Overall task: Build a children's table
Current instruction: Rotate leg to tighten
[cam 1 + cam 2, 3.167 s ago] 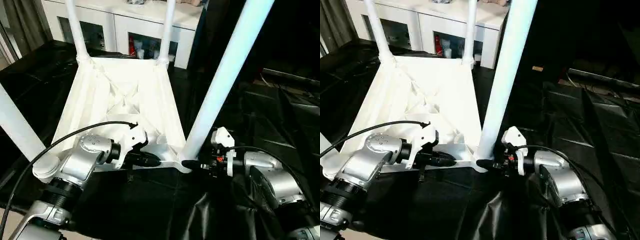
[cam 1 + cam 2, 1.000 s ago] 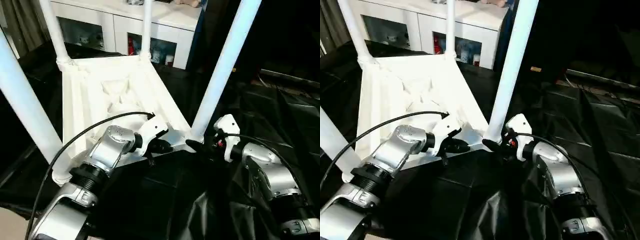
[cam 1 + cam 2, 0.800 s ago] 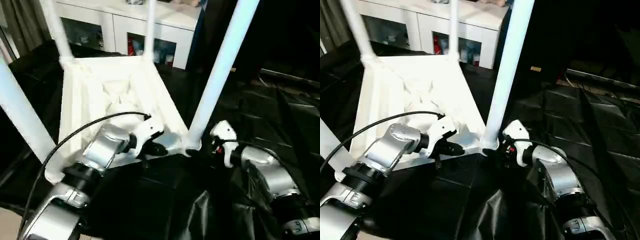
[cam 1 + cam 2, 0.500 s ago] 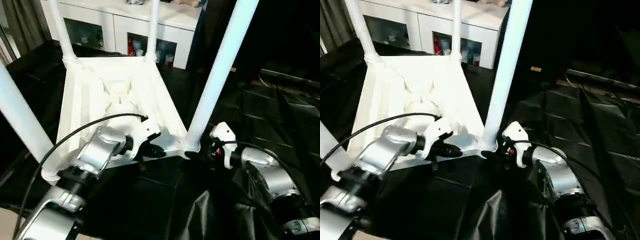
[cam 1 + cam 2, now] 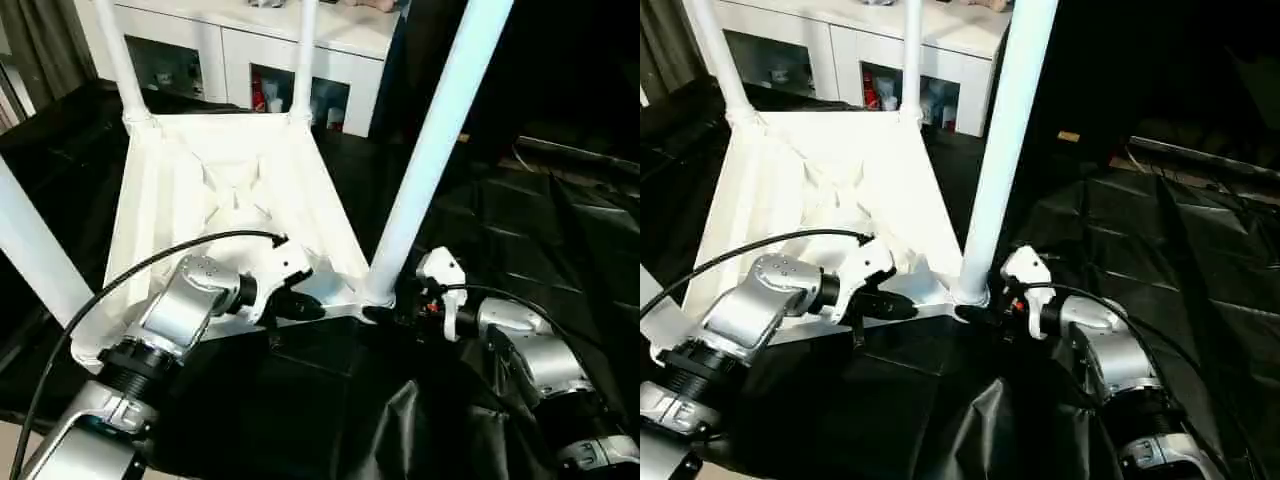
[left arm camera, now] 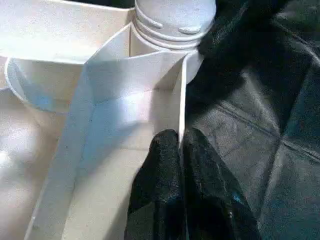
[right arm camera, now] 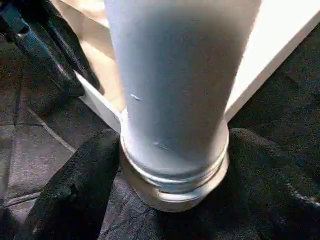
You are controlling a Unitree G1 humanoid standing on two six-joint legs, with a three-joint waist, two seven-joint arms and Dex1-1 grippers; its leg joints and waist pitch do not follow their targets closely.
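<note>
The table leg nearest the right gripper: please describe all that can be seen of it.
The leg is a long, smooth, white plastic tube that widens toward its foot. It stands upright, leaning slightly, on the upturned children's table, seated in the round corner socket nearest the robot, with ringed ridges at its base. Its top runs out of the picture. The right gripper has one black finger on each side of the base, the pads close against the socket. The left gripper pinches the thin rim wall beside that corner.

No readable text or labels, apparently.
</note>
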